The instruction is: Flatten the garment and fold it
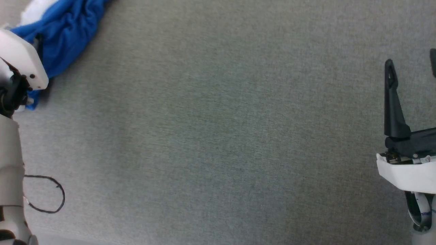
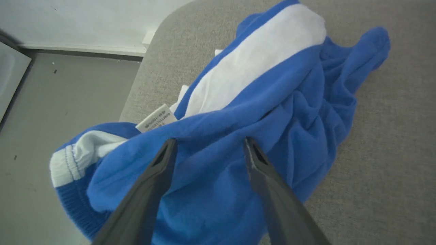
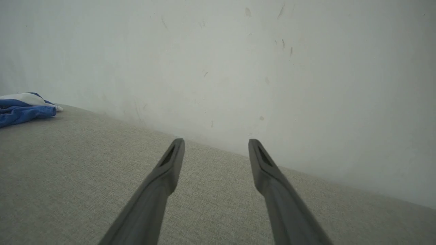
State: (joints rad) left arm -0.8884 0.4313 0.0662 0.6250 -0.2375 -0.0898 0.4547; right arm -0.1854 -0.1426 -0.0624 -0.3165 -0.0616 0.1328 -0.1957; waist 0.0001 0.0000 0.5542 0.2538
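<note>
The garment [image 1: 66,32] is a crumpled heap of bright blue cloth with a broad white stripe, lying at the far left corner of the grey table [image 1: 218,136]. The left wrist view shows the garment [image 2: 238,136] close up, with its gathered waistband toward the table's edge and a small white tag [image 2: 156,117]. My left gripper [image 2: 208,144] hovers open right above the blue folds, with nothing between its fingers. My right gripper [image 1: 412,63] stands open over bare table at the right, far from the garment [image 3: 24,107]. The same gripper [image 3: 215,144] points toward the wall.
The table's rounded corner and left edge [image 2: 136,88] lie just beyond the garment, with grey floor [image 2: 51,119] below. A pale wall [image 3: 238,68] runs along the table's far side. A thin black cable loop [image 1: 47,194] hangs by my left arm.
</note>
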